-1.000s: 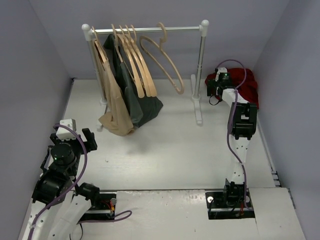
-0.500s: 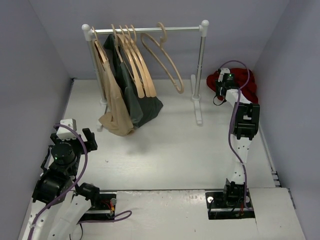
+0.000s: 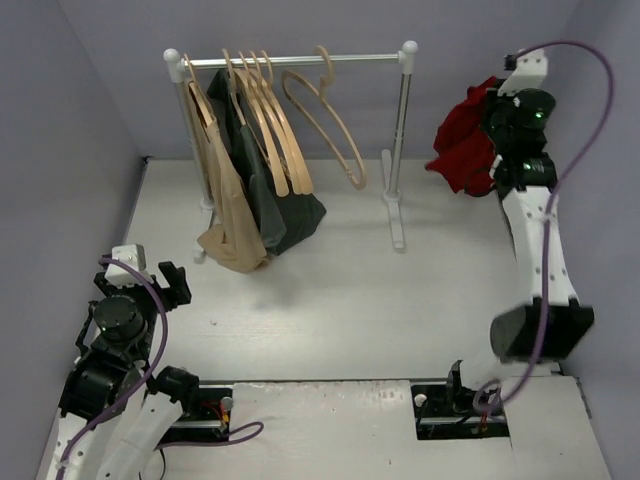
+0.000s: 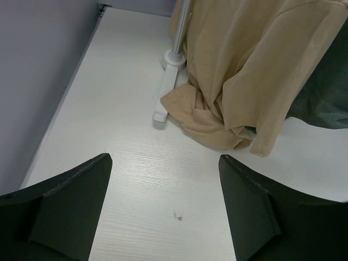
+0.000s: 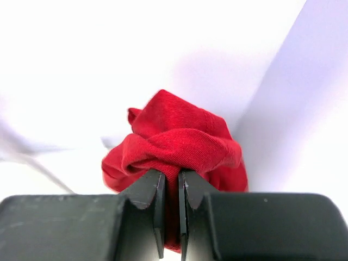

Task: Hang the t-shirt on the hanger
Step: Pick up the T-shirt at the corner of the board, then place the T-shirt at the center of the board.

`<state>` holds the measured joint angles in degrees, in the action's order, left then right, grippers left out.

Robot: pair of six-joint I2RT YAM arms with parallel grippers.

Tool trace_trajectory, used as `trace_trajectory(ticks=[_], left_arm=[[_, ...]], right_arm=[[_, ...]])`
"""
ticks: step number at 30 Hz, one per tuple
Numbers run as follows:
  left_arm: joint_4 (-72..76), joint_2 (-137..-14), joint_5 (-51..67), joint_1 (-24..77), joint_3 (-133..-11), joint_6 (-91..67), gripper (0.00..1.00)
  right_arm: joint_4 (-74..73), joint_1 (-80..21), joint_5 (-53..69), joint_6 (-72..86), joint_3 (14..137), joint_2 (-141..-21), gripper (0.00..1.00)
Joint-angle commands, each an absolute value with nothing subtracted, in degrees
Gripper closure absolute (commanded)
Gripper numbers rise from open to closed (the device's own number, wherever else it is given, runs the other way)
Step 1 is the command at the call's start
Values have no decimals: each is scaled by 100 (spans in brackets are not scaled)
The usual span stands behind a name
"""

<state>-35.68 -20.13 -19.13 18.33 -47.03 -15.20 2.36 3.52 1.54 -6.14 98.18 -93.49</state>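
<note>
– Since one second ago, the right gripper has lifted the t-shirt off the table. Before, the red cloth lay in the far right corner; now it hangs in the air, right of the rack's right post.
– And the hanger?
– From above, the free wooden hanger hangs tilted on the rail, nearest to that post and well apart from the shirt. Further left are more hangers, a beige garment and a dark green-grey garment. The left gripper is held well above the table at the near left, far from all this.
– What does the left wrist camera show?
– Its jaws stand wide apart with only bare table between them. Ahead, the beige garment touches the table beside a foot of the rack.
– And the right wrist camera?
– The jaws are pressed together on a fold of the red cloth. The shirt is bunched in a ball, so I cannot tell where the collar is.
– Which step is it, then?
– I judge that the pick-up is done and the carrying begins. Next, the shirt must travel left to the free hanger, and the neck opening must be found and spread, probably with help of the left arm. One pinch on a crumpled bunch will not be enough, I think.
</note>
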Motion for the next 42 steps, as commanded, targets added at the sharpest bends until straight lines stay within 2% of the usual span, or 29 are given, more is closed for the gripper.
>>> trace_trajectory(ticks=[1,7,12,16,23,24,29,32,35,42], left_arm=[[-3162,-1987,-1885,1863,-4768,-1507,25],[-3430,-2031,-1277,1872,-5259,-1643,25],[-3962,-2087,-915,1872,-5965,-1652,25],[-4172,-2096,-772,1872,-6322,-1670,25],[-4263,-2339,-431,1872,-6805,-1635,25],[-4281,-2426,-422,1872,-6942,-1608,25],[-4468,-2734,-448,1872,-7436,-1432,25],[-4468,-2852,-364,1872,-7651,-1412,25],[-4491,-2912,-204,1872,-7743,-1389,25],[-4508,-3002,560,1867,-7430,-1536,25]], right_arm=[[561,42,655,-253,9393,-7691,100],[-41,-388,2428,391,8648,-6149,100],[-198,-754,3945,986,8113,-5657,100],[-185,-1267,4508,1268,8156,-5752,100],[-158,-2666,4834,1257,9340,-6751,100],[-158,-2915,4852,1239,9791,-6865,100],[-88,-3179,5127,1407,11421,-7615,100],[-62,-3190,5035,1515,11801,-7713,100],[-59,-3199,4565,1388,11217,-7355,100],[-62,-3190,2772,1242,7877,-5799,97]])
